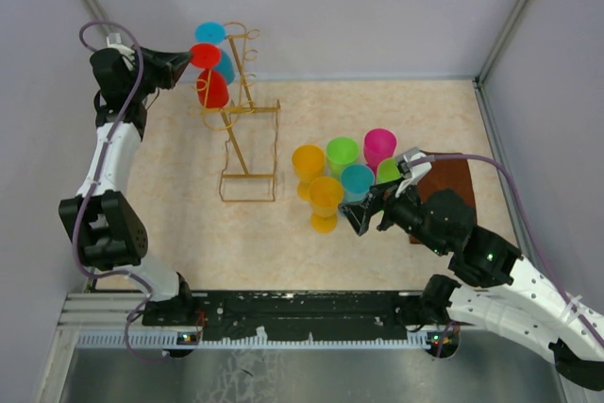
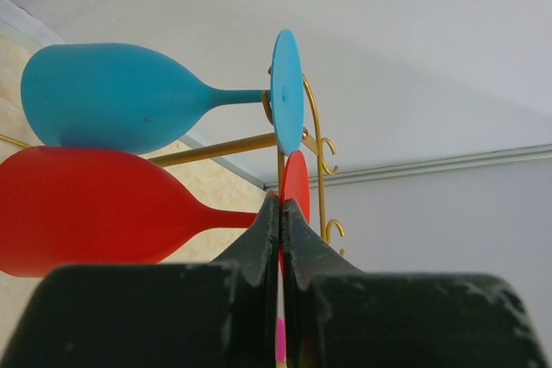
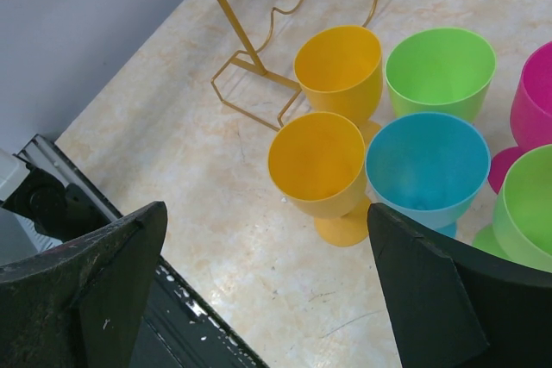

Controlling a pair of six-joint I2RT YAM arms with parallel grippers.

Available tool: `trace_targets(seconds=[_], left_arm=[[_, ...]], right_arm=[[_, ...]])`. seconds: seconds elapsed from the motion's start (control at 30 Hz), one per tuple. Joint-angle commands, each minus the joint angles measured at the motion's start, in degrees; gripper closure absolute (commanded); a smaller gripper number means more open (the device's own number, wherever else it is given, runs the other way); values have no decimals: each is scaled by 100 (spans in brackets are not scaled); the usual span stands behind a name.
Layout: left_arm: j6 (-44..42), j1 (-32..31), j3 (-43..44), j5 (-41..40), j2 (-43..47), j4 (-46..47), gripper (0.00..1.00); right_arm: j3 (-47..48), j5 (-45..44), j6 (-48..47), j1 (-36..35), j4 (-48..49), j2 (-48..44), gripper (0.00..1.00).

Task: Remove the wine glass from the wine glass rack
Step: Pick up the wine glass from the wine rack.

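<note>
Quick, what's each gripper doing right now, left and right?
Left gripper: closed on the foot of the red wine glass.
Right gripper: open, holding nothing.

2 white-black arms [image 1: 106, 153], purple cables [image 1: 472, 158].

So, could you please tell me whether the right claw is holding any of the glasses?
No, the right claw is open, and the yellow glass nearest it stands free on the table.
</note>
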State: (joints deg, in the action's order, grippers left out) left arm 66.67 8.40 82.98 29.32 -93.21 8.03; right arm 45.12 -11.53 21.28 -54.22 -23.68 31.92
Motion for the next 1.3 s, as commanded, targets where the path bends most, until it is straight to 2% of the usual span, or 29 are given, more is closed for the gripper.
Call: trace_targets(seconds=[0.0,0.3,0.63,1.27], left_arm=[[49,-18,104,-93,198,73,100],[273,-15,-74,-214,303,487,100],[-129,-16,140,-465,321,18,100],[-243,-23,146,-759,479,-1,100]], right_arm=[[216,-103,45,-2,143,-11,1],[234,-79,46,-8,172,43,1],[242,-79,51,-6,142,96,1],[242,-133,67,-6,71,83,1]])
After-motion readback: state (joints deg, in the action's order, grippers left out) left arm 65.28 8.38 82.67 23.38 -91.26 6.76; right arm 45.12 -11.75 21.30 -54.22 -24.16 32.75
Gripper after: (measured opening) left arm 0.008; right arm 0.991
